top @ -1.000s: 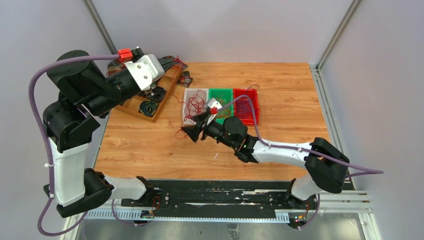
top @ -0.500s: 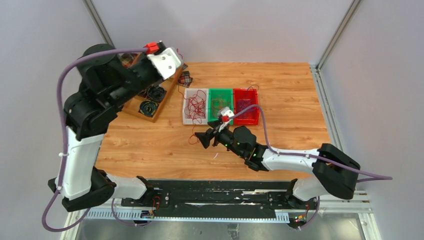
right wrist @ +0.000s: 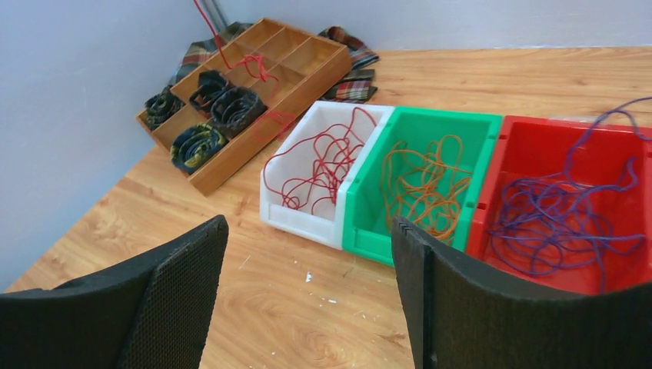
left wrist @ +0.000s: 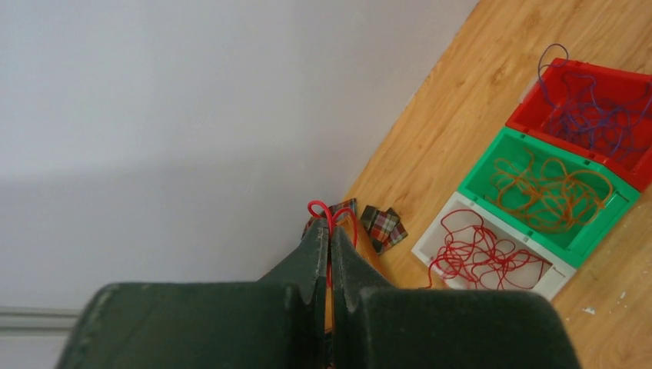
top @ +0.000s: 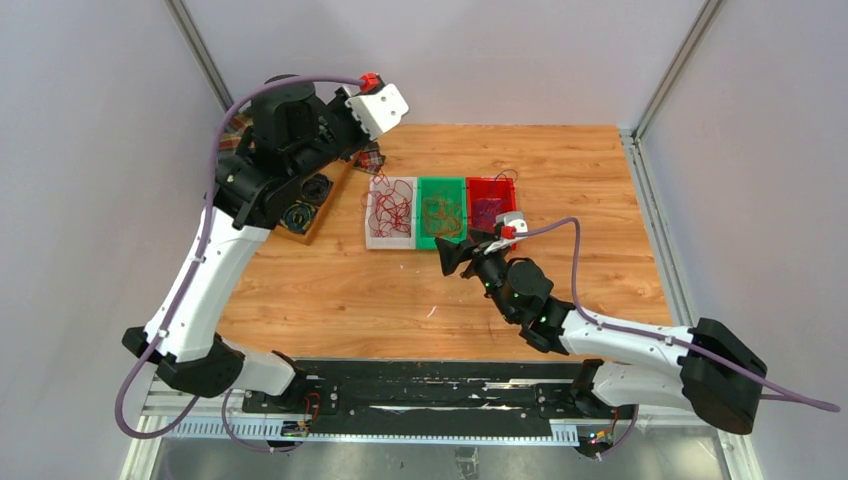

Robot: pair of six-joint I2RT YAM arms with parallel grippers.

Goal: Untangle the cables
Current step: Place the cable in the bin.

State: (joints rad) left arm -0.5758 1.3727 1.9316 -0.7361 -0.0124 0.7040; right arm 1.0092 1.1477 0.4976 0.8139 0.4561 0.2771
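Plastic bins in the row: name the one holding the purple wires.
The red plastic bin, rightmost from above, holds the purple wires. The green plastic bin holds orange wires, the white plastic bin red wires.

Red, orange, purple cables [right wrist: 419,192]; plaid cloth [right wrist: 354,46]

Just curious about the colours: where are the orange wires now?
In the top view the orange wires lie inside the green bin, the middle of three, between the white bin on its left and the red bin.
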